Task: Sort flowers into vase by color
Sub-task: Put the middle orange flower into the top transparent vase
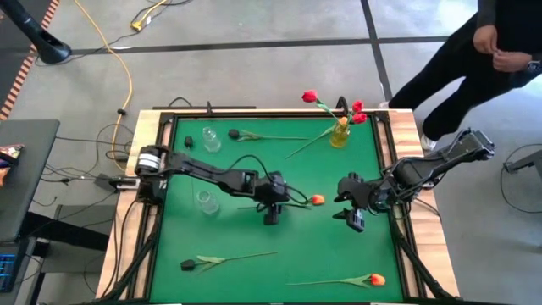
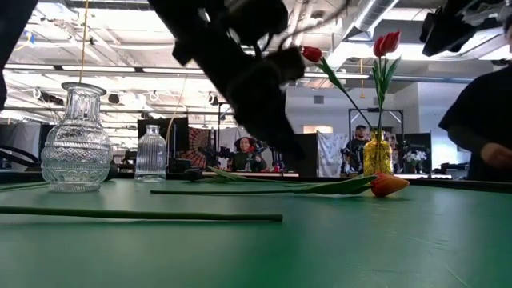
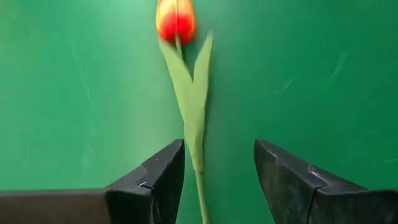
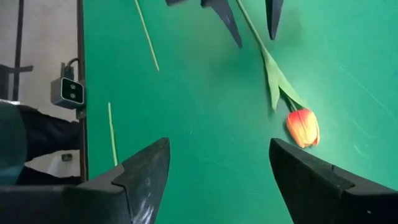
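Dark fingers (image 3: 155, 180) of the left claw (image 3: 219, 177) stand spread astride the green stem of an orange tulip (image 3: 176, 18) lying flat mid-worktop (image 1: 254, 280), not gripping it. Facing it from near the tulip's head, the right claw (image 4: 217, 171) hangs spread and empty. Red tulips (image 1: 356, 108) stand in a yellow vase (image 1: 340, 135) at the far edge.

I have the left gripper (image 1: 273, 213) at the centre of the green felt table (image 1: 339, 254), straddling the stem of the orange artificial tulip (image 1: 317, 200), whose head lies toward three o'clock. The right gripper (image 1: 352, 216) sits beyond it at three. The yellow glass vase (image 1: 340, 135) stands at one o'clock, the clear glass vase (image 1: 204, 201) at nine.
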`<action>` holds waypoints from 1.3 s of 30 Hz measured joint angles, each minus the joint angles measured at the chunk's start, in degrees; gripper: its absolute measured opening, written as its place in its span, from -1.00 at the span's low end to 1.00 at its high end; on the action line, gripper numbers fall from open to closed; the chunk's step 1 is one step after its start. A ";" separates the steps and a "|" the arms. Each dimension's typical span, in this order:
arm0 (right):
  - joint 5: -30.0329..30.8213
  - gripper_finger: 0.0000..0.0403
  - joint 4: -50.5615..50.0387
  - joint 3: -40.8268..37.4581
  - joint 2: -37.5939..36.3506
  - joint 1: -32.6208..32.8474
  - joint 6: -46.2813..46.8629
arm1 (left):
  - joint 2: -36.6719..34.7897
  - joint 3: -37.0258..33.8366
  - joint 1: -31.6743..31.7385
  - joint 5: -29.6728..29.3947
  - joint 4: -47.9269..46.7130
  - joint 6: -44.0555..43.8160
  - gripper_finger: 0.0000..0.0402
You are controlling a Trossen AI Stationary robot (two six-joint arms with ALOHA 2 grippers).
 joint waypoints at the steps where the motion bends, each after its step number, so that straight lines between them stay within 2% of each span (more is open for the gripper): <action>1: 0.02 0.49 0.10 -0.20 0.00 0.00 -0.05 | 0.93 0.00 0.00 -0.02 0.09 -0.31 -0.10; 7: 0.00 0.49 0.08 -0.61 0.00 0.00 -0.02 | 4.27 -0.02 0.00 -4.30 0.01 -2.78 -0.10; 16: 0.43 0.48 0.26 -0.61 0.00 -0.02 -0.06 | 5.33 0.13 -0.11 -4.07 -0.77 -3.09 -0.16; 19: 2.27 0.48 0.34 -0.61 0.00 -0.34 -0.74 | 5.13 0.11 -0.09 -4.10 -0.95 -3.24 -0.38; 23: 2.77 0.48 0.48 -0.61 0.00 -1.85 -1.37 | 5.10 0.11 -0.04 -4.03 -1.54 -3.79 -0.86; 26: 2.77 0.48 0.48 -0.61 0.00 -2.97 -1.55 | 4.87 0.10 0.04 -4.06 -1.80 -4.55 -0.95; 31: 2.77 0.48 0.48 -0.61 0.00 -5.10 -2.05 | 0.38 -0.26 1.09 -5.77 -3.31 -3.45 -0.99; 36: 2.77 0.48 0.53 -0.61 0.00 -6.52 -2.09 | -9.32 0.00 3.45 -9.95 -2.18 0.55 -1.00; 39: 2.76 0.48 1.14 -0.61 0.00 -6.97 -2.05 | -15.35 -0.09 5.21 -9.12 -2.86 3.35 -1.00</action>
